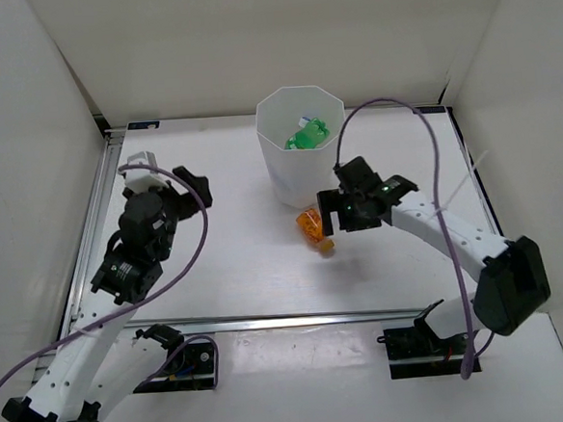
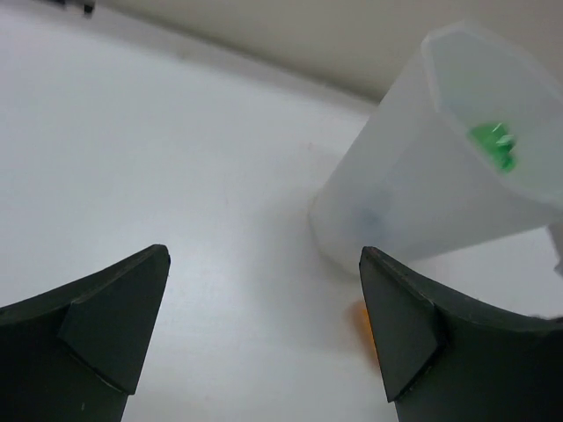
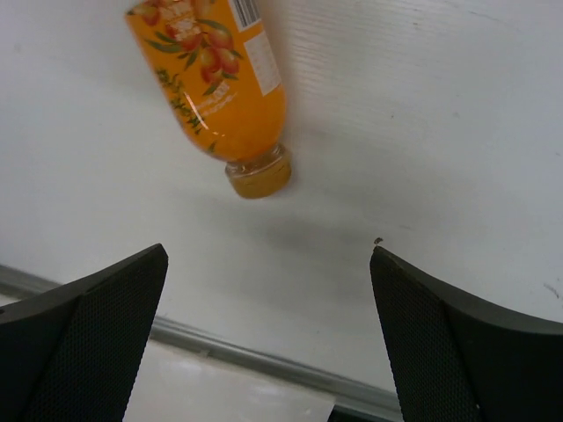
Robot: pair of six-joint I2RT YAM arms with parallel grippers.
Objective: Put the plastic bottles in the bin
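The white translucent bin (image 1: 269, 164) stands upright at the back middle of the table. A green bottle (image 1: 307, 135) lies inside it, with something clear beside it. The short orange bottle (image 1: 310, 224) lies on the table just in front of the bin, cap toward the near side. My right gripper (image 1: 333, 216) is open and empty, right beside the orange bottle; in the right wrist view the bottle (image 3: 215, 79) lies beyond the open gripper (image 3: 268, 325). My left gripper (image 1: 186, 193) is open and empty, left of the bin. The left wrist view shows the bin (image 2: 413, 202), the green bottle (image 2: 493, 145) and a sliver of the orange bottle (image 2: 361, 321).
A metal rail (image 1: 299, 318) runs along the table's near edge and shows in the right wrist view (image 3: 246, 356). White walls enclose the back and both sides. Purple cables (image 1: 432, 152) loop above the arms.
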